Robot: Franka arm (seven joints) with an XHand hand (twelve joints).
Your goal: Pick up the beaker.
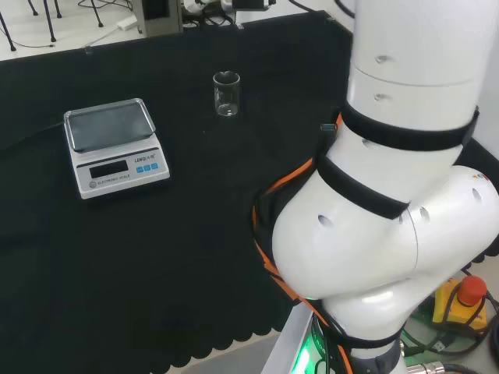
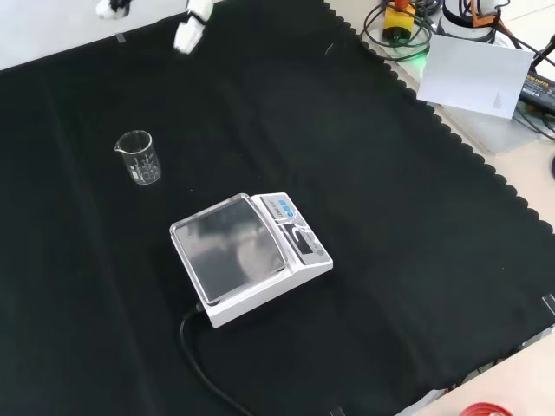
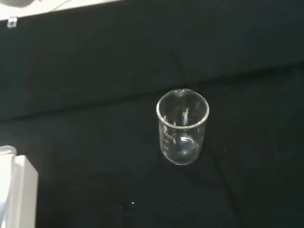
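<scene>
Glassware is the hazard you face: the beaker (image 2: 139,157) is clear, empty-looking and upright on the black cloth of the worktop (image 2: 373,217), so its rim and wall are hard to judge. If you bring the robot hand (image 2: 189,30) down off-centre, a finger could clip the rim and tip the beaker over or send it rolling. Closing too high, near the flared lip and spout, could let the smooth glass slip out as you lift.

In the front view, two white fingertips of the robot hand show at the top edge. You cannot tell from them whether the fingers are spread or curled; nothing is held between them. The beaker stands well apart from them, lower and a little to the left.

In the head view, the beaker (image 1: 226,93) stands toward the far side of the cloth, left of the white arm (image 1: 390,195). A white electronic scale (image 1: 115,146) with a steel pan sits nearer and to the left, apart from the beaker. The wrist view looks down on the beaker (image 3: 182,127), with the edge of the white scale also in view at the lower left.
</scene>
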